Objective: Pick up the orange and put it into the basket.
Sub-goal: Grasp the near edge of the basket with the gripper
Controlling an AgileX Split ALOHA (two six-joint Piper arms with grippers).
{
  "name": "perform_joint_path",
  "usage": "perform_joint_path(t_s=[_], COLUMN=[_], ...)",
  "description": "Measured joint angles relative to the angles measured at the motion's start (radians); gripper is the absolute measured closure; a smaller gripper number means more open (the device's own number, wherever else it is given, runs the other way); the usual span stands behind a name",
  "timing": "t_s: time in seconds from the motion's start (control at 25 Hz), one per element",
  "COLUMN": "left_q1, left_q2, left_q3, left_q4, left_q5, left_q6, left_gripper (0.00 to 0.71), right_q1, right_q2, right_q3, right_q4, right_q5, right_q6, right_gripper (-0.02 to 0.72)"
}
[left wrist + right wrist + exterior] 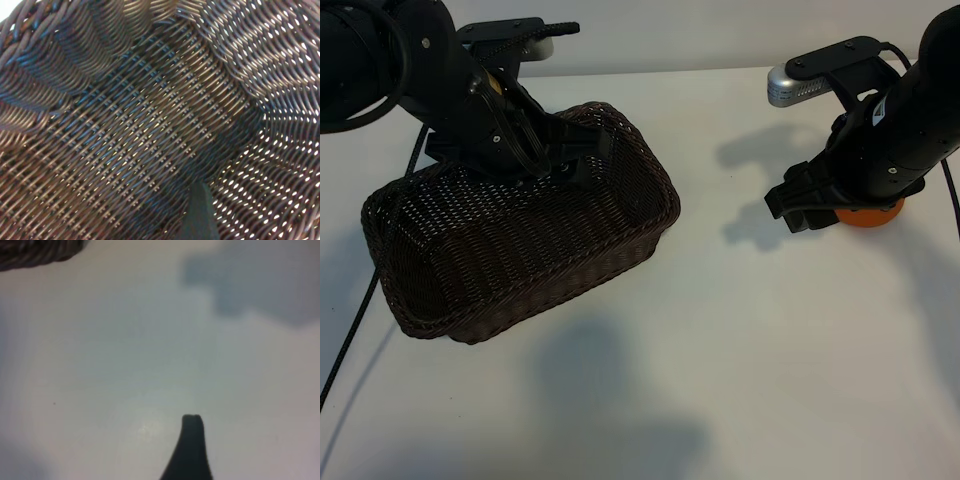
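Two claws wide open: left claw [555,160] over basket [620,250] at nine o'clock, right claw [800,205] beside orange [870,215] at three o'clock. Could bump orange, rolling it away.

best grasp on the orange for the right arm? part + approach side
Grip the orange across its widest middle, coming straight down from above. It's round, so any opposed pair of sides works, and it sits on the table with nothing crowding it. Only its lower edge shows under the right arm, so the nub's direction can't be told. The right gripper is open and sits beside it toward the basket, not yet around it.
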Motion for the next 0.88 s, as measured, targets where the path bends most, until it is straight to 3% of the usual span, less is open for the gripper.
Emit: perform_joint_path(t_s=[0.24, 0.44, 0.64, 0.88], left_q1=[0.000, 0.000, 0.000, 0.022], left_q2=[-0.015, -0.085, -0.194, -0.300], left_q3=[0.000, 0.009, 0.083, 0.222], left_q4=[0.041, 0.230, 0.390, 0.461], left_q5=[0.034, 0.153, 0.210, 0.206], left_q6=[-0.039, -0.175, -0.369, -0.559], left_gripper=[0.124, 0.124, 0.125, 0.125], right_q1=[0.000, 0.000, 0.000, 0.000], right_q2=[0.000, 0.000, 0.000, 0.000], right_q3=[0.000, 0.000, 0.000, 0.000], right_q4=[0.000, 0.000, 0.000, 0.000], right_q5=[0.000, 0.000, 0.000, 0.009], right_q6=[0.000, 0.000, 0.000, -0.001], right_gripper=[0.108, 0.108, 0.108, 0.108])
